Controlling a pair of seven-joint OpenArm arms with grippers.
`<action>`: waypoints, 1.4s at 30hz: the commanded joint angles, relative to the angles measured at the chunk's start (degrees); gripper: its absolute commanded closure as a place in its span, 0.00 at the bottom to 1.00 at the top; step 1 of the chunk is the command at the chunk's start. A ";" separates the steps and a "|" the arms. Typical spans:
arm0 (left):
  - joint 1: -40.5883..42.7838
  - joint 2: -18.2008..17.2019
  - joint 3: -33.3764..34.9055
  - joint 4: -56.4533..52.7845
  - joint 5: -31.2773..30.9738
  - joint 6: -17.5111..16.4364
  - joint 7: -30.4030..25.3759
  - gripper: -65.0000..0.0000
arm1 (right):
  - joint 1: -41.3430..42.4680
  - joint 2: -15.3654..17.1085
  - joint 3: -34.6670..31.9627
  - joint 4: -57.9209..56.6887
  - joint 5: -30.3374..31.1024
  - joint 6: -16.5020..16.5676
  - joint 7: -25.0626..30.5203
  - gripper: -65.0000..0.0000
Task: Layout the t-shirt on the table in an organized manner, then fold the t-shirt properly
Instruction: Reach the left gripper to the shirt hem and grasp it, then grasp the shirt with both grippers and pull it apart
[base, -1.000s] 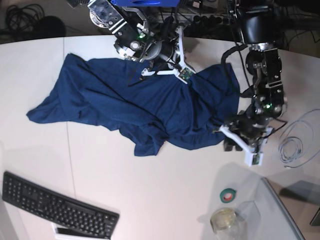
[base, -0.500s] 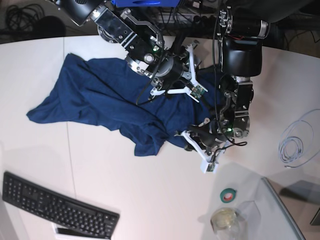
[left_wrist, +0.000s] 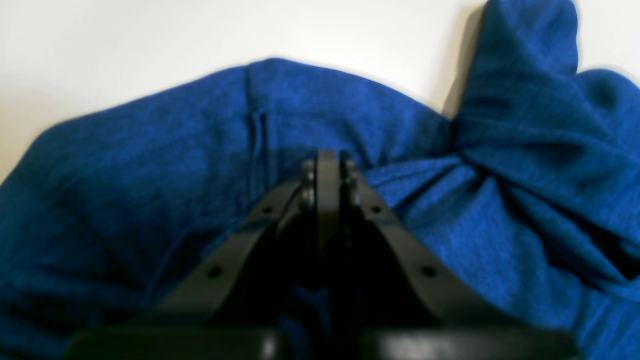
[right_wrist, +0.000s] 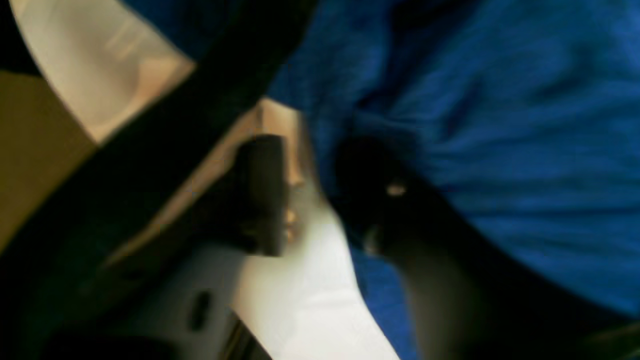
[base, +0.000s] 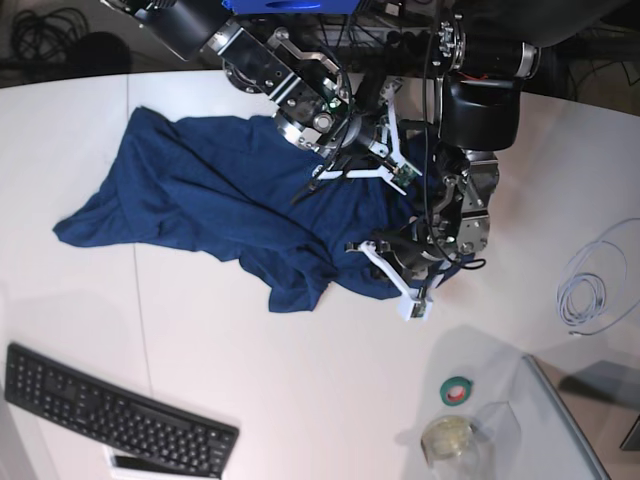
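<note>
now lies crumpled: shirt (base: 220, 215) across bench (base: 300, 400) centre, spreading toward 9 o'clock. left pincer (left_wrist: 327, 165) pressed fully together on a shirt fold near its 3 o'clock edge. right pincer (base: 350, 165) over shirt at 12 o'clock, parted, grip unclear through blur.

Two dark metal arms, silvery at the joints, each lit by a small green lamp. White printed brackets frame both wrists. Left gripper (left_wrist: 327, 165): flat black fingers (left_wrist: 327, 200) on angled links dotted with screws. Right gripper (right_wrist: 310, 195): blocky black fingers (right_wrist: 262, 192), blurred. Black cables trail along both arms.
</note>
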 joint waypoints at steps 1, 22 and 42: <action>-1.20 0.02 -0.02 -0.45 0.20 0.36 0.31 1.00 | 1.60 -0.70 0.18 -0.19 -0.18 -0.33 1.11 0.79; -7.44 1.16 0.06 -16.53 0.20 0.36 -12.97 1.00 | -7.63 8.88 -0.26 15.99 -0.09 0.37 -1.79 1.00; -0.41 0.46 -0.81 9.93 -0.50 0.36 0.40 1.00 | -12.20 12.66 0.18 27.95 -0.09 8.29 -10.06 0.68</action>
